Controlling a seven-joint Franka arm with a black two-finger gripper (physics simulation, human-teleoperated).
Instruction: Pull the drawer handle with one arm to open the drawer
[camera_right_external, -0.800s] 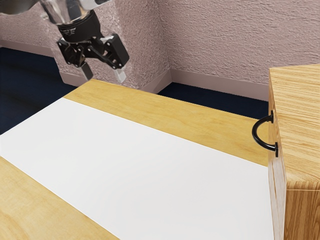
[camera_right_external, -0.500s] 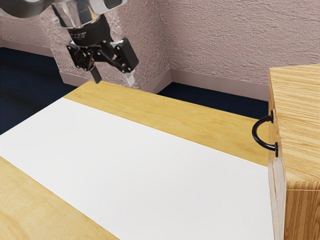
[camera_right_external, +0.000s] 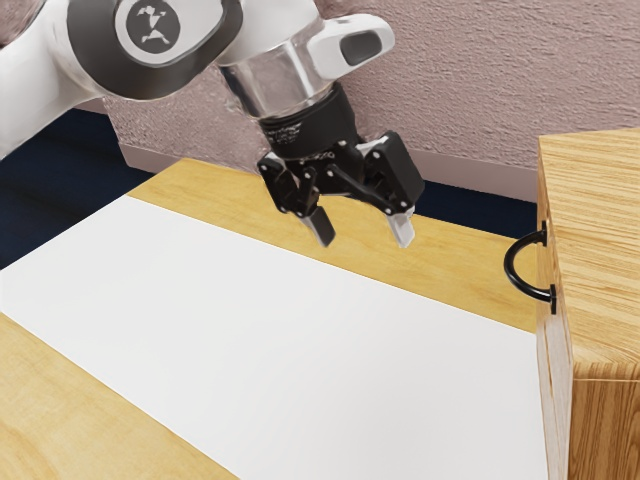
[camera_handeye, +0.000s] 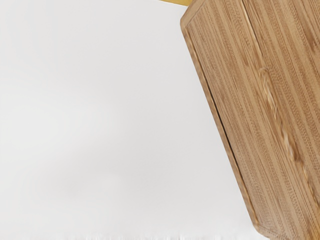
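Exterior view: gripper (camera_right_external: 363, 233) hangs at upper centre of frame, over the far wooden strip of the table (camera_right_external: 90, 410), fingers pointing down. Jaws spread wide, nothing between them. Drawer handle (camera_right_external: 524, 268), a black loop, sits at the right edge of frame on the cabinet (camera_right_external: 595, 230) front, well apart from the gripper, untouched. White mat (camera_right_external: 250, 340) covers the table's middle. Wrist view: cabinet (camera_handeye: 260, 110) wood grain borders the white mat (camera_handeye: 100, 125).

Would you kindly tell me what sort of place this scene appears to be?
Most likely a simulated indoor room set up as a workbench: a wooden table with a white mat, a drawer cabinet with a black handle, and a textured pink wall above dark blue floor.
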